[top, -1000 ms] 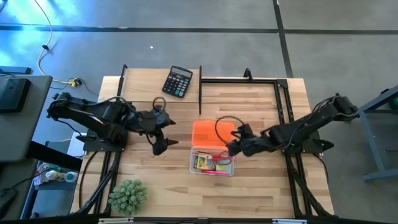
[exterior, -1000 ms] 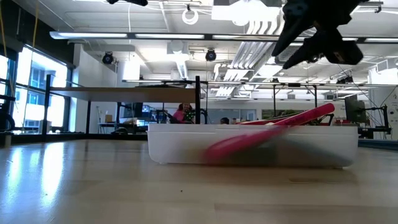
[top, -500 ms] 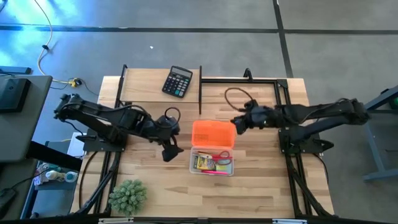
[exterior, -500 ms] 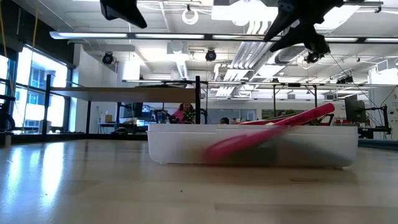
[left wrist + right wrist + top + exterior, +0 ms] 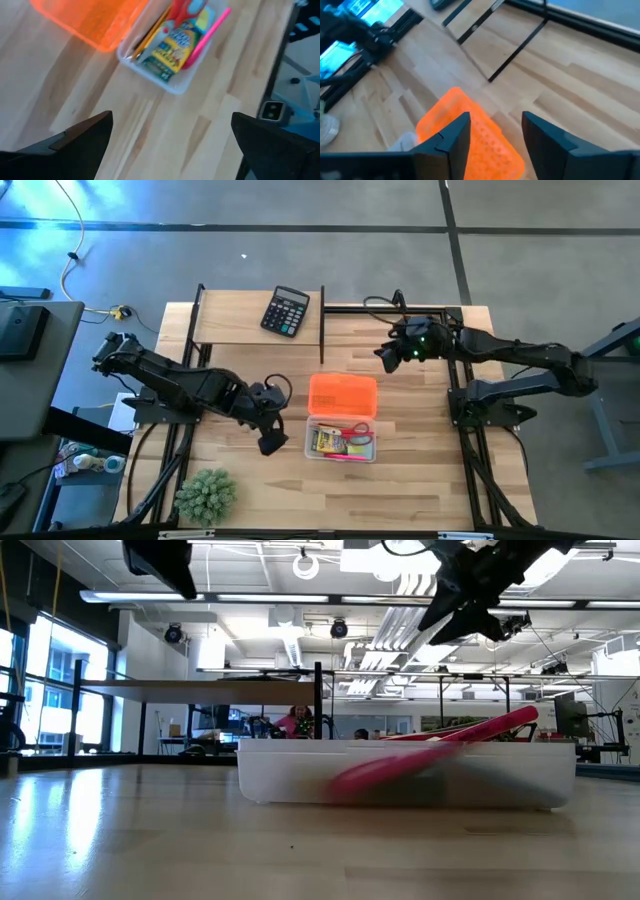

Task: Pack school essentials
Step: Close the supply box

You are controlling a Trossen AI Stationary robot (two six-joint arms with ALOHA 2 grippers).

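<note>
A clear plastic box [image 5: 341, 441] sits on the table. It holds the yellow-green crayon pack [image 5: 174, 48], red-handled scissors [image 5: 188, 7], a pencil [image 5: 150, 34] and a pink-red pen [image 5: 209, 31]. A light-blue patch [image 5: 203, 20] beside the scissors may be the note pad. The eraser is hidden. An orange lid [image 5: 342, 394] lies by the box's far edge. My left gripper [image 5: 270, 442] hovers open just left of the box. My right gripper [image 5: 384, 356] hangs open, high above the table, beyond the lid's far right corner.
A black calculator [image 5: 286, 311] lies on the raised wooden shelf at the far left of the table, just left of a black rail [image 5: 322, 330]. A green spiky plant [image 5: 205, 495] stands at the near left corner. Bare wood lies near of the box and to its right.
My right gripper has left the spot over the box's right side, rising and swinging toward the table's far edge. My left gripper has moved toward the near edge and a little right, closing on the box's left side. The box and lid stayed put.
</note>
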